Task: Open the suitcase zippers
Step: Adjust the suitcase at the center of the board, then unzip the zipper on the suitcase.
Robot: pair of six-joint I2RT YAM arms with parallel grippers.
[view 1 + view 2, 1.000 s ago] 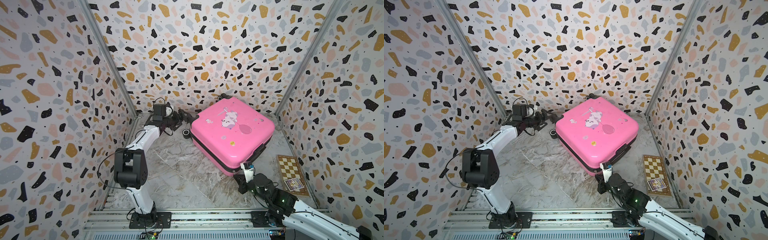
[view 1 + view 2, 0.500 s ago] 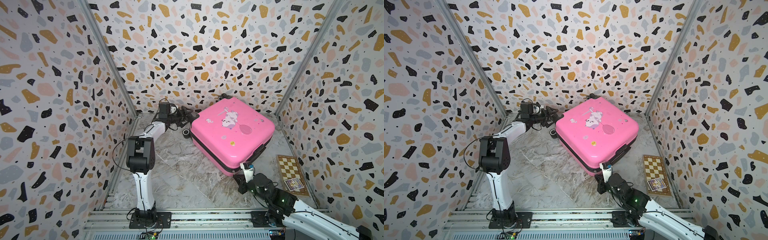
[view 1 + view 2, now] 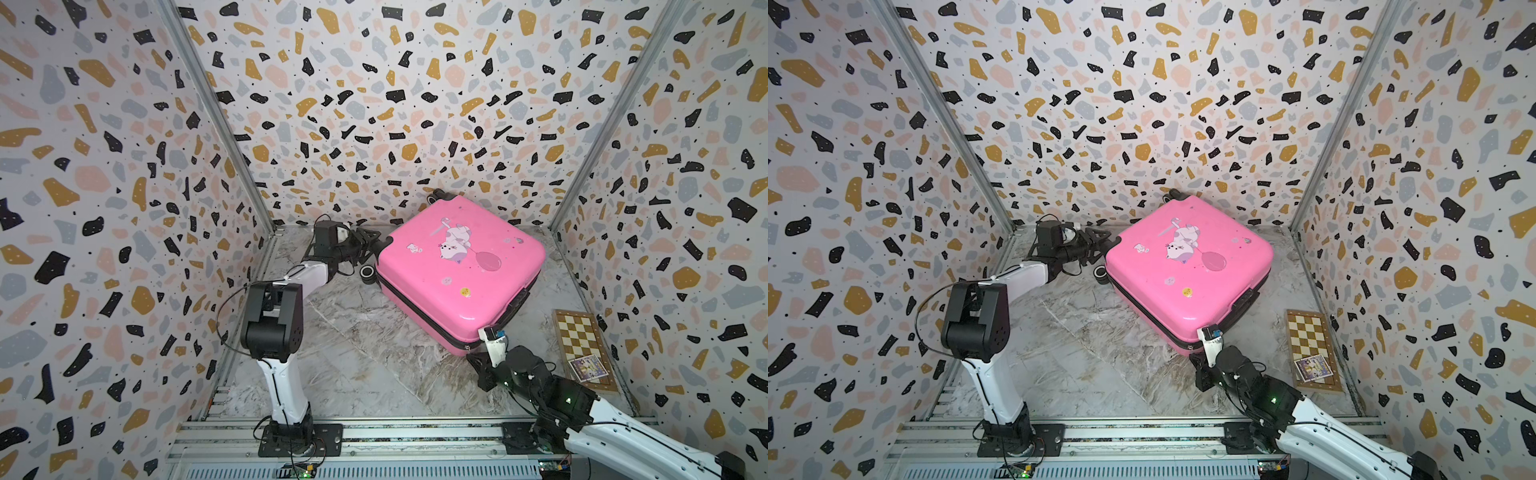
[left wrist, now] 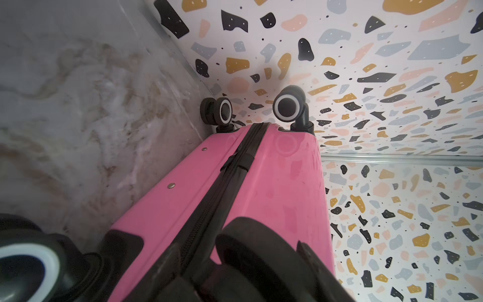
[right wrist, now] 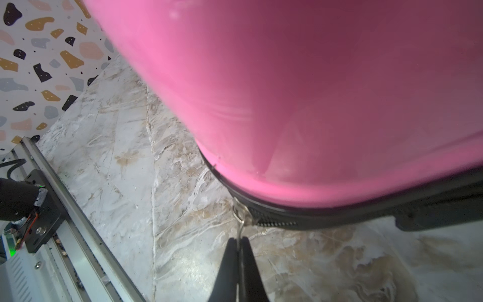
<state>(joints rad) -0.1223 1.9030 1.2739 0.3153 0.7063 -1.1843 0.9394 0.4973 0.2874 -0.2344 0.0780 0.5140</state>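
The suitcase (image 3: 457, 270) lies flat on the surface (image 3: 353, 365), toward its back right corner. The printed shell faces up and one corner points at the front edge. The zipper band (image 3: 415, 313) runs round the seam between the two shells.

At that near corner sits the slider with its metal pull (image 5: 241, 222). The pull sticks straight out from the seam, away from the shell and in line with the right fingers (image 5: 228, 258), which are clenched on its tip. A short row of bare teeth (image 5: 277, 223) shows beside the slider, on the side toward the black handle (image 3: 513, 305). The still-joined band therefore probably lies the other way.

That way runs along the suitcase's long front-left side, toward the wheels near the surface's back left corner. The coming move likely has to drag the pull along that line, and the right arm is plainly the nearer one.

At the wheel end, the left fingers (image 4: 321, 274) stand apart on either side of a wheel (image 4: 243, 245). Whether they press on it cannot be told.
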